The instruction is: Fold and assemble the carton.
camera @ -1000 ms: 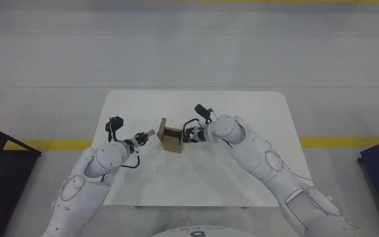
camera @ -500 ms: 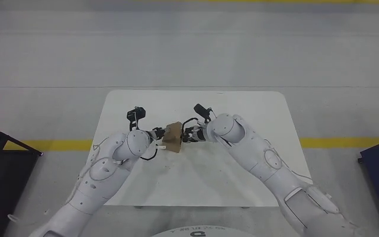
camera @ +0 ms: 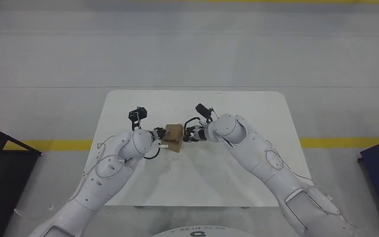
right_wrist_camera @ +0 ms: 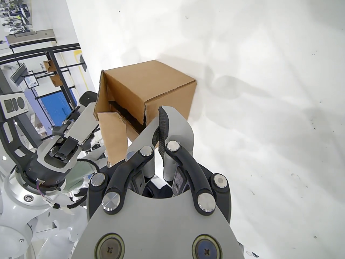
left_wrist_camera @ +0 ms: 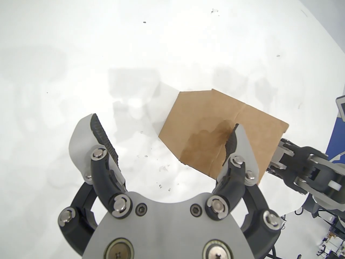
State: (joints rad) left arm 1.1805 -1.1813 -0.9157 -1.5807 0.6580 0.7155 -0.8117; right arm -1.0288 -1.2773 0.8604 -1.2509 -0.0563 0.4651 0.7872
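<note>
A small brown carton (camera: 174, 137) stands at the middle of the white table (camera: 237, 178), partly folded, with flaps loose on its open side (right_wrist_camera: 111, 125). My right gripper (right_wrist_camera: 157, 125) is shut on the carton's wall at the corner next to that open side. My left gripper (left_wrist_camera: 165, 122) is open on the carton's opposite side; one fingertip (left_wrist_camera: 234, 138) lies over a stained cardboard panel (left_wrist_camera: 215, 125), the other hangs over bare table. In the top view the left gripper (camera: 161, 135) and right gripper (camera: 188, 135) flank the carton.
Bare white tabletop surrounds the carton on all sides. The table's edges are well away from both grippers. Grey floor with a yellow line (camera: 337, 142) runs past the table.
My left arm swung in from the left until its gripper met the carton, and the raised flap on that side folded down. The right gripper kept its hold and barely moved.
</note>
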